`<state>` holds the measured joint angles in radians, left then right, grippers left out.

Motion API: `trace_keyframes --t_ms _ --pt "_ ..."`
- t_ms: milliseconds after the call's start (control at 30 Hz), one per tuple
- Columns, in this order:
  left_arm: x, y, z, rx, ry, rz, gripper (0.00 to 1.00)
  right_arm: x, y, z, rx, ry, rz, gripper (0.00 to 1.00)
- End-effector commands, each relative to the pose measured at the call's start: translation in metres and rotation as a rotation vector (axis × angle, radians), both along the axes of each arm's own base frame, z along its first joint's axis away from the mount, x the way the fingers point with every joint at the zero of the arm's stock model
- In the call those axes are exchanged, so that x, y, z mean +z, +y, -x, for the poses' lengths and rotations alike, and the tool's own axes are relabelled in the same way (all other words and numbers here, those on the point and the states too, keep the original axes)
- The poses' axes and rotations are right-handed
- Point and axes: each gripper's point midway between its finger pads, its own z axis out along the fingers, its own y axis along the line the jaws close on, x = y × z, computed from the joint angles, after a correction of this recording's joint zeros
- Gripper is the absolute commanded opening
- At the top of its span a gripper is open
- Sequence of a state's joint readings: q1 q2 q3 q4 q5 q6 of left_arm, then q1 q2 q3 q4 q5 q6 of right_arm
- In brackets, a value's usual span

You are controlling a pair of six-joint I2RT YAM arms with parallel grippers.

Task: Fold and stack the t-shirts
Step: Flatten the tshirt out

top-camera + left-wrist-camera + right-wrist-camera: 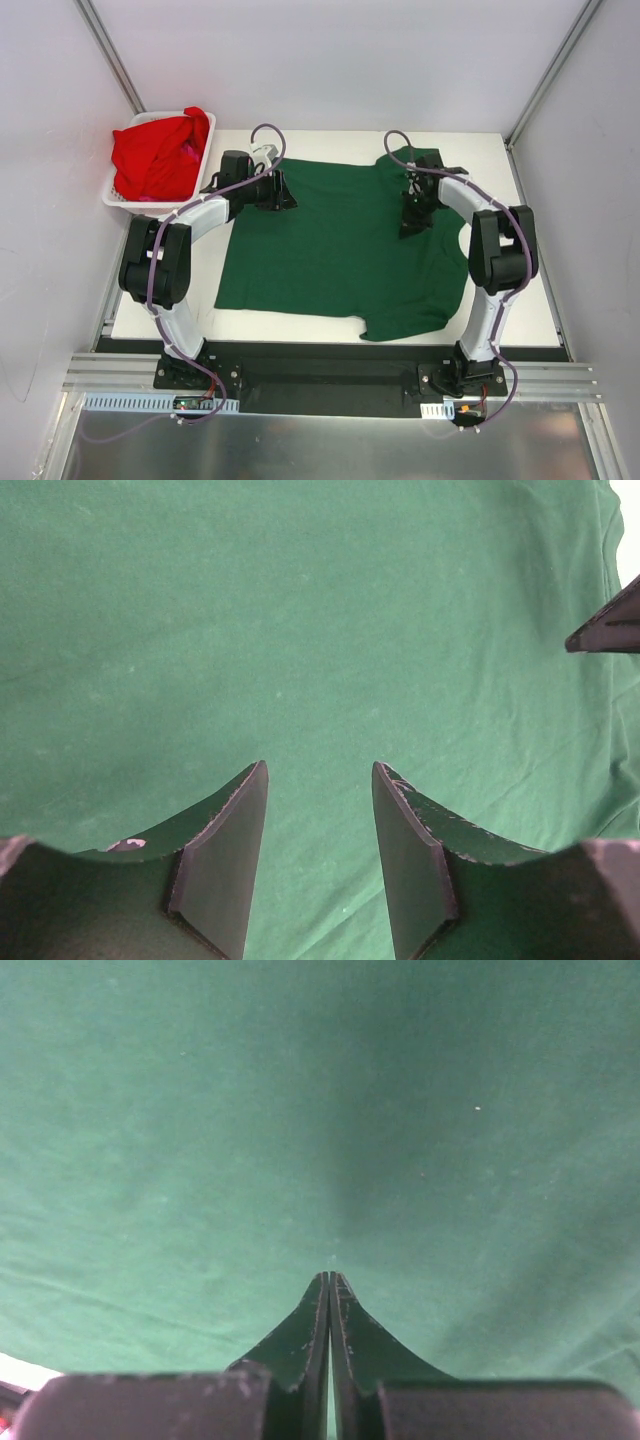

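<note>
One dark green t-shirt (330, 240) spread flat on bench (530, 290) | red t-shirts (155, 155) heaped in basket (118, 198), far-left corner | left end effector (318, 770) half-spread over green cloth, empty | right end effector (329, 1276) pinched together, nothing gripped | judged: cloth light, limp, likely slides and bunches; best pinch hem corners or shoulder seams, one per arm
</note>
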<state>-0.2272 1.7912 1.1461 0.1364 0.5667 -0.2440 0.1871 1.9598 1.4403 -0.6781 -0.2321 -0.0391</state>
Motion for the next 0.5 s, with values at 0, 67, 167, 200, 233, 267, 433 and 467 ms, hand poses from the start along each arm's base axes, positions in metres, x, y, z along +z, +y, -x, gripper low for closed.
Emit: trace_keyframes --t_ms 0,67,167,200,233,267,433,467 --pt "0.020 0.003 -0.005 0.008 -0.067 0.006 0.46 -0.012 -0.015 0.001 -0.014 0.032 0.142 0.01" --pt "0.017 0.005 -0.007 0.017 -0.069 -0.005 0.46 -0.015 -0.022 -0.003 -0.007 0.036 0.204 0.01" --pt "0.015 0.007 -0.009 0.021 -0.069 -0.011 0.45 -0.015 -0.035 -0.015 0.003 0.030 0.321 0.01" --pt "0.015 0.006 -0.009 0.019 -0.069 -0.010 0.45 -0.015 -0.037 -0.014 0.008 0.045 0.336 0.01" --pt "0.014 0.007 -0.009 0.021 -0.066 -0.012 0.45 -0.016 -0.036 -0.022 0.014 0.041 0.344 0.01" --pt "0.013 0.007 -0.010 0.025 -0.065 -0.015 0.45 -0.016 -0.039 -0.024 0.016 0.040 0.355 0.01" --pt "0.008 0.010 -0.013 0.031 -0.060 -0.021 0.45 -0.017 -0.040 -0.042 0.026 0.031 0.383 0.01" --pt "0.008 0.010 -0.014 0.032 -0.059 -0.020 0.45 -0.017 -0.040 -0.045 0.027 0.025 0.388 0.01"
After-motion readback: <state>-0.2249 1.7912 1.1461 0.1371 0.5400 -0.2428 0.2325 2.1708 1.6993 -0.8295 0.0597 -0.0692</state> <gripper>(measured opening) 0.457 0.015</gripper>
